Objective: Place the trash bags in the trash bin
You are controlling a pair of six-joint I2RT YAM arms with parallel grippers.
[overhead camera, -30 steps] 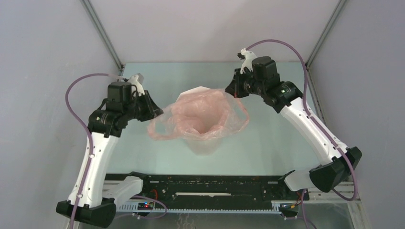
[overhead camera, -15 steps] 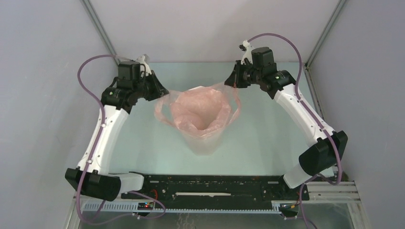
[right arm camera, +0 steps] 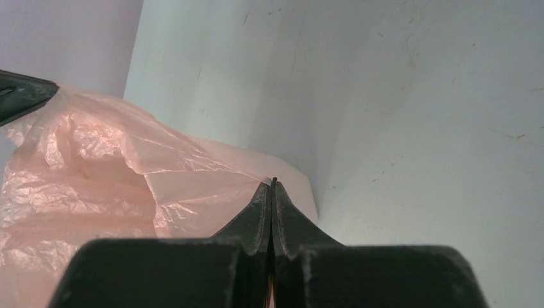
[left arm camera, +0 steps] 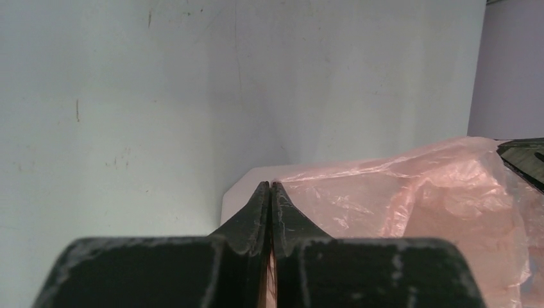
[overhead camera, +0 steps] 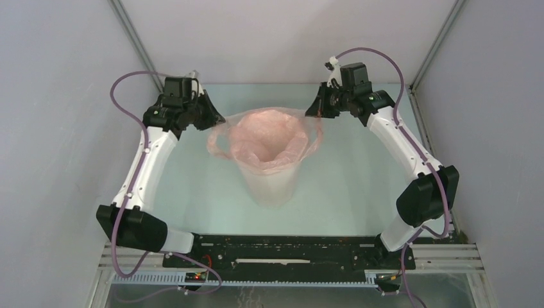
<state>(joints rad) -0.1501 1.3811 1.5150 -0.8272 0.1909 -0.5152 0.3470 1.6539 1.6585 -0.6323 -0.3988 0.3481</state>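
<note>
The white trash bin (overhead camera: 272, 187) stands mid-table with the pale-pink trash bag (overhead camera: 266, 136) spread over its mouth and sagging inside. One loop handle hangs off each side. My left gripper (overhead camera: 222, 119) is shut on the bag's left edge. In the left wrist view its fingertips (left arm camera: 270, 186) pinch a sliver of pink film, with the bag (left arm camera: 423, 192) stretching off to the right. My right gripper (overhead camera: 312, 113) is shut on the right edge. The right wrist view has its tips (right arm camera: 274, 182) meeting on the film, and the bag (right arm camera: 96, 160) lies to the left.
Grey walls enclose the table on three sides, with metal posts (overhead camera: 136, 45) at the back corners. A black rail (overhead camera: 289, 251) runs along the near edge between the arm bases. Purple cables (overhead camera: 125, 83) loop off both wrists. Pale table surface (overhead camera: 359, 186) surrounds the bin.
Both arms have moved toward the far side, drawing the bag's rim taut and further over the bin's mouth. The left gripper's jaws have come together on the film.
</note>
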